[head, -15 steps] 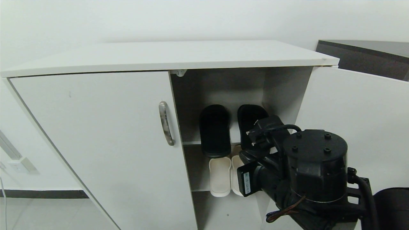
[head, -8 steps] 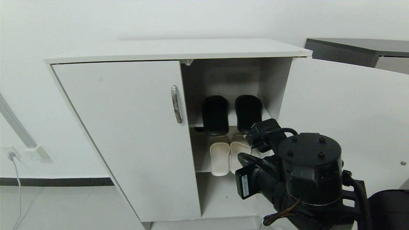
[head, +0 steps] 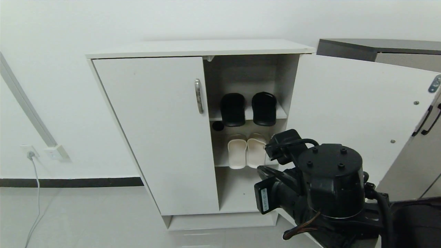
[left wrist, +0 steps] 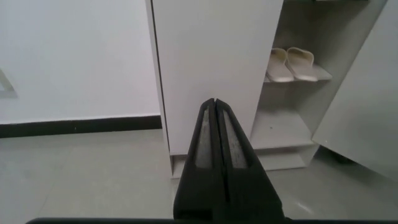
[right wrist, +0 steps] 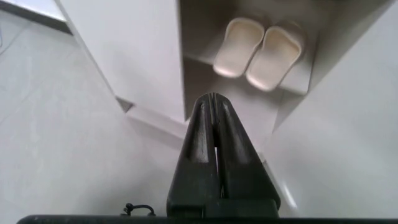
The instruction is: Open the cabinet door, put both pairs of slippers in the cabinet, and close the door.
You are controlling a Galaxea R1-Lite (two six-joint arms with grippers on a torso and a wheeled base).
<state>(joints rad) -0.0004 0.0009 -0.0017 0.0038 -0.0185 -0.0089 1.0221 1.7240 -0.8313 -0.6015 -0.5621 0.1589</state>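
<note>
Clearly the closing was what remained, since both pairs already sat inside the cabinet (head: 193, 46). Nearest us, the right gripper (right wrist: 215, 102) had its fingers pressed together with nothing between them, pointing mostly level toward the cabinet's lower part. The left gripper (left wrist: 214, 104) was likewise pinched flat and empty, aimed at the shut left door (head: 155, 131).

Just beyond the right arm (head: 327, 186), the open right door (head: 348, 110) stood swung wide toward our right, its inner face turned to us, apart from either gripper. We judged the best move was to bring the closed right fingers round behind the door's free edge and press on the outer face near that edge rather than near the hinge. We would then sweep it in an arc, slowing before the frame so it would not bounce.

Farther in, the cream slippers (head: 237, 153) lay side by side on the middle shelf, their ends at its front edge. The black slippers (head: 233, 109) lay on the upper shelf and seemed to overhang its front edge slightly, so we reckoned the door might brush them.
</note>
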